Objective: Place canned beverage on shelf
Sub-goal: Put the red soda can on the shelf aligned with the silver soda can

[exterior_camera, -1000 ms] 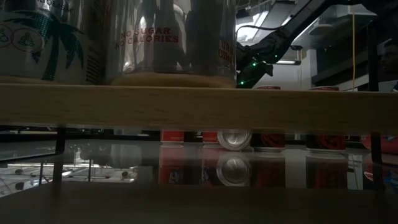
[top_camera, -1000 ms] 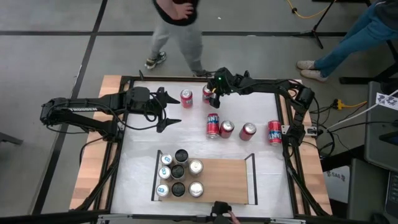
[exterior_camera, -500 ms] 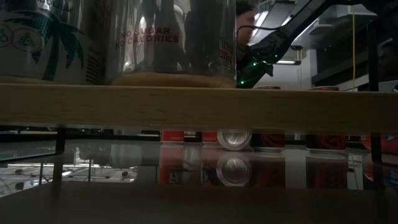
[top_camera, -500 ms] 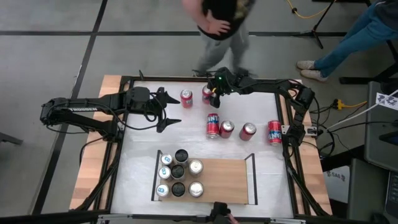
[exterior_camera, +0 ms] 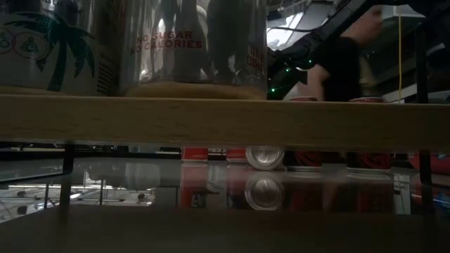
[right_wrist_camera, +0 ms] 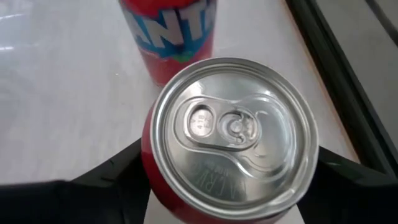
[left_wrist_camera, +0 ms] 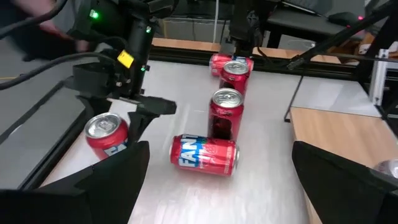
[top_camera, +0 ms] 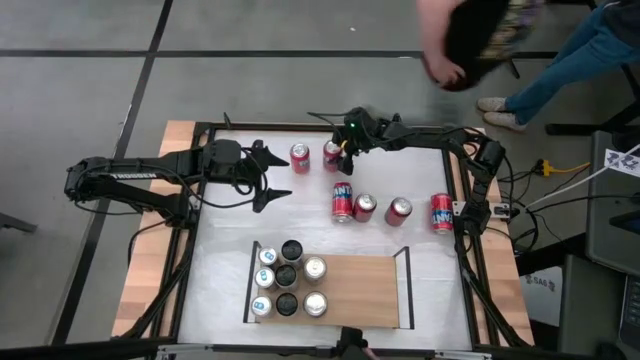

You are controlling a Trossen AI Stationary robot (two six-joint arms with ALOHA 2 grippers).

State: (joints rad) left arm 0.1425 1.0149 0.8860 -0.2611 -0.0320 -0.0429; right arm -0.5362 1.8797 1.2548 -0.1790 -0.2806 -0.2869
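Note:
A red can [top_camera: 333,152] stands upright on the white tabletop near its far edge. It fills the right wrist view, silver lid up [right_wrist_camera: 233,134]. My right gripper [top_camera: 339,156] is around it, part closed, pointing down, with one finger on either side of the can. My left gripper [top_camera: 272,175] is open and empty left of the cans, level above the table. The light-wood shelf [top_camera: 360,292] stands at the near edge and carries several cans [top_camera: 288,278] at its left end. My right gripper comes at the upright can from above. Its fingers [right_wrist_camera: 118,177] flank the can's wall below the rim [right_wrist_camera: 149,168]. The lid hides their inner faces, so I cannot tell whether they touch. The can stands on the table.
A second red can [top_camera: 300,157] stands left of the flanked one. A can lies on its side [top_camera: 343,200], and two more stand in a row [top_camera: 398,211] toward the right, with another lying on its side at the end. The shelf's right part is bare wood. A person [top_camera: 470,40] is beyond the far edge.
The person beyond the far edge has walked from the left toward the right. My left arm and all the cans have kept still; my right gripper has moved a little and partly closed.

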